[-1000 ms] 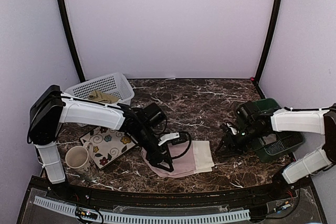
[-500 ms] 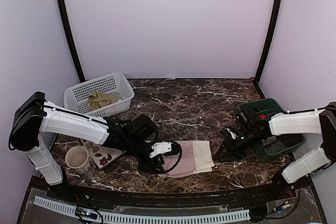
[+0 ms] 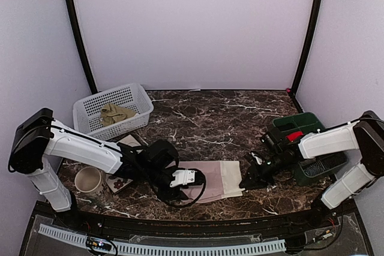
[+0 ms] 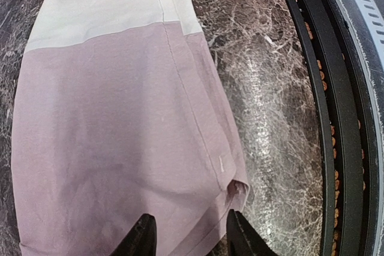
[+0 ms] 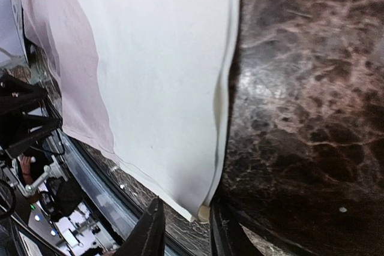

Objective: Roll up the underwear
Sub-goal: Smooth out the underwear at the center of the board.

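The dusty pink underwear (image 3: 207,184) with its cream waistband (image 3: 231,178) lies flat at the middle front of the marble table. In the left wrist view my left gripper (image 4: 189,235) is low at the pink cloth's (image 4: 114,130) near left hem corner. Its fingertips (image 4: 144,235) stand apart, astride that corner. My right gripper (image 5: 185,226) is at the near corner of the waistband (image 5: 162,76), jaws still apart with the corner between them. From above, the left gripper (image 3: 179,193) and right gripper (image 3: 243,184) sit at opposite ends of the garment. The olive-khaki underwear (image 3: 115,112) lies in the basket.
A white mesh basket (image 3: 129,95) stands at the back left. A cream mug (image 3: 89,179) and a floral plate (image 3: 120,181) sit by the left arm. A dark green bin (image 3: 315,151) holding something red (image 3: 294,136) is at the right. The black front rail (image 4: 327,118) runs close by.
My left arm has dropped low to the cloth's left hem. My right gripper has slid left to the waistband corner. Both pairs of jaws have narrowed.
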`<action>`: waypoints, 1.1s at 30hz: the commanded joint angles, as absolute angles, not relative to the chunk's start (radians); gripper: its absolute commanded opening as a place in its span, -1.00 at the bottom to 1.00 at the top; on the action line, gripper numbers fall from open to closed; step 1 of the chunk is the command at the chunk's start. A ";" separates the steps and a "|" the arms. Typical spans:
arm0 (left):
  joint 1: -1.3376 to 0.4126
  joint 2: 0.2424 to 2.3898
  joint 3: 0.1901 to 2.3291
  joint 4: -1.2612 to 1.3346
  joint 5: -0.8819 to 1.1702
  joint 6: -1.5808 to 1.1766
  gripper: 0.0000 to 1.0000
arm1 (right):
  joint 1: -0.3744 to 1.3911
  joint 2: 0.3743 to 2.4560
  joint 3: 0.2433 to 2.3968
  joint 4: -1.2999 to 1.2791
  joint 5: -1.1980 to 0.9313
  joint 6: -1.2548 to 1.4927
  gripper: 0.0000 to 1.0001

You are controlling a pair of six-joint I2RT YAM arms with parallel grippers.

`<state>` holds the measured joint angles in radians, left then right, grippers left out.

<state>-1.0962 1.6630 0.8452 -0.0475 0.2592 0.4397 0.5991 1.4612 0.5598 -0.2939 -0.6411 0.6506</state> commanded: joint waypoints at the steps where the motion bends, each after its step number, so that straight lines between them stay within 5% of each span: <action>1: -1.111 1.617 0.808 0.003 0.245 0.501 -0.14 | 0.611 1.475 0.557 -0.278 -0.611 0.673 -0.60; 9: -1.141 1.644 0.806 0.047 0.198 0.549 -0.17 | 0.612 1.459 0.569 -0.287 -0.605 0.684 -1.00; 23: -1.181 1.701 0.818 0.090 0.127 0.590 -0.29 | 0.628 1.442 0.575 -0.273 -0.612 0.708 -1.00; 33: -1.183 1.698 0.812 0.085 0.089 0.598 -0.82 | 0.643 1.433 0.586 -0.288 -0.609 0.711 -1.00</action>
